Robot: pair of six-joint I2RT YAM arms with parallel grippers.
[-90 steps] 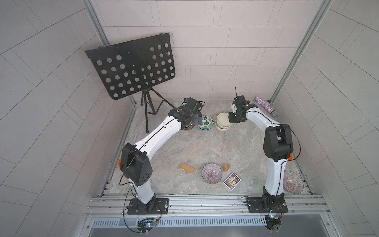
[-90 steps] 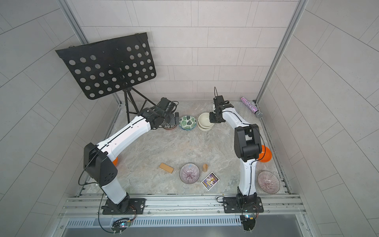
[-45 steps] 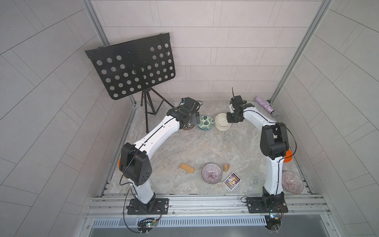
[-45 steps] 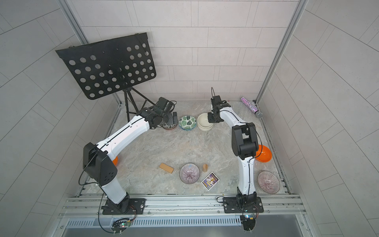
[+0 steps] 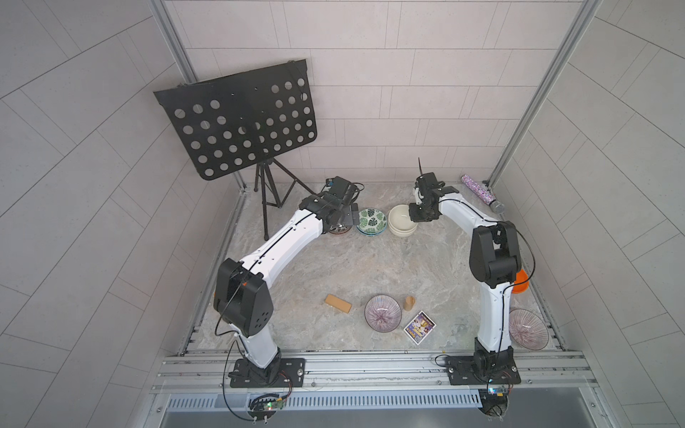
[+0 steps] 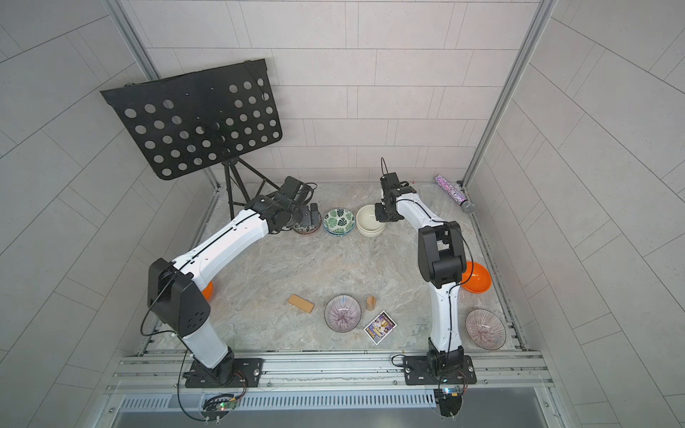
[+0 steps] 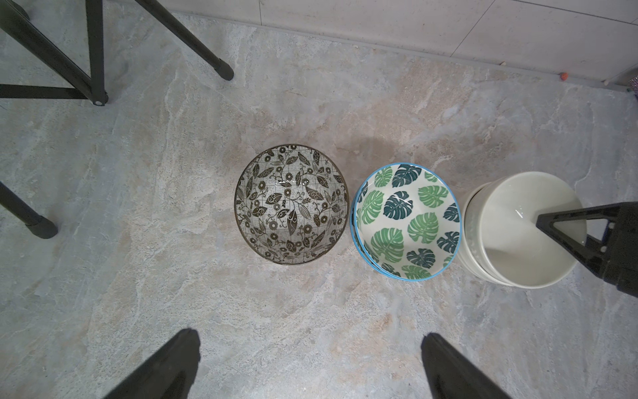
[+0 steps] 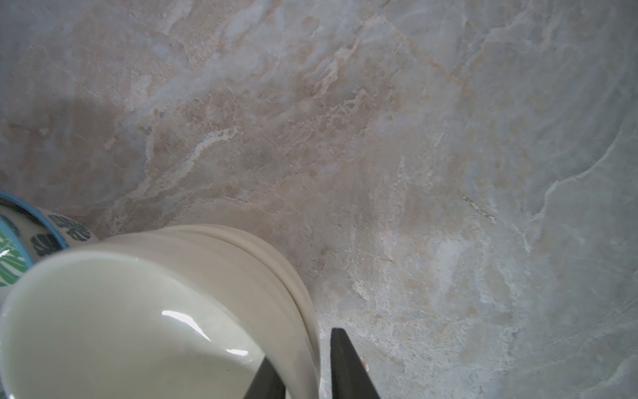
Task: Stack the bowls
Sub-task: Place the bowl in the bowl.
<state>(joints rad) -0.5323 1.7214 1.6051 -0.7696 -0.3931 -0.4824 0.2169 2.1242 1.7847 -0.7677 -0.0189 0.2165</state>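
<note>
right pincer point(image 8: 301, 345) straddles the rim of the top cream bowl point(image 8: 103, 328), slightly parted, not clamping; left pincer point(image 7: 309, 333) gapes wide, empty.

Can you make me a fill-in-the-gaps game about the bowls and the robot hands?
1. The bowl whose rim the right gripper straddles is ___.
2. The left gripper is wide ___.
3. The middle bowl of the back row has green ___.
4. The purple-striped bowls number ___.
Missing words: cream, open, leaves, two.

Marbled tabletop point(image 5: 333, 266) carries bowls point(image 5: 383, 316), two wooden blocks point(image 5: 338, 304), a card point(image 5: 419, 327), a glittery tube point(image 5: 480, 192) and a stand point(image 5: 264, 207).
</note>
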